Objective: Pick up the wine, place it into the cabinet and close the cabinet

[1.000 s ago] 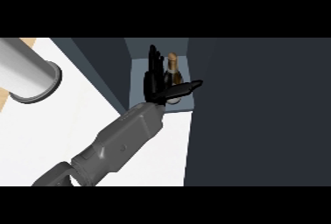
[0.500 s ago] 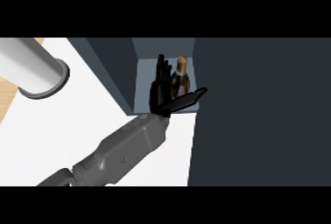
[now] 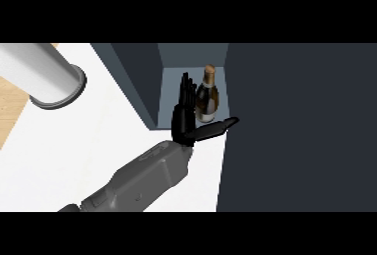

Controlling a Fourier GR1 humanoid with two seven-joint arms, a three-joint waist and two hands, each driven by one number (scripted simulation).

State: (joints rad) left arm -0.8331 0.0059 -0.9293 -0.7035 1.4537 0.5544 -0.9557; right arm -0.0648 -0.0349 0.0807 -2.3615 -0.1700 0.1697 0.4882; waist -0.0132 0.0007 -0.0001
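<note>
Wood strip (image 3: 15, 107): a pale slice along the far left edge, at about 9 o'clock from the middle of the view.
Cylinder (image 3: 40, 74): a big grey-white round body at 10 o'clock, lying across the upper left corner, its darker rimmed end turned down and to the right.
Bench (image 3: 81, 144): white top filling the left half, running from the cylinder down to the lower edge.
Forearm (image 3: 140, 179): grey, coming in from 7 o'clock and slanting up toward the middle; which arm it is I cannot tell for sure, though it reads as the left one.
Robot hand (image 3: 184, 122): black, just above the forearm's end, fingers (image 3: 185, 94) straight and together pointing to 12 o'clock, thumb (image 3: 217, 127) stuck out toward 3 o'clock; it is apart, clasping nothing.
Cabinet (image 3: 140, 79): dark blue-grey, its left wall at 11 o'clock, with a lighter open compartment between that wall and the door.
Wine (image 3: 207, 99): the bottle stands upright inside the open compartment, at 12 o'clock from the thumb, just right of the fingers; the fingers run alongside it and overlap its left edge, but whether they touch I cannot tell.
Door (image 3: 302, 129): one broad dark panel taking up the whole right side, from 1 to 5 o'clock, its left edge right next to the wine and the thumb tip.
</note>
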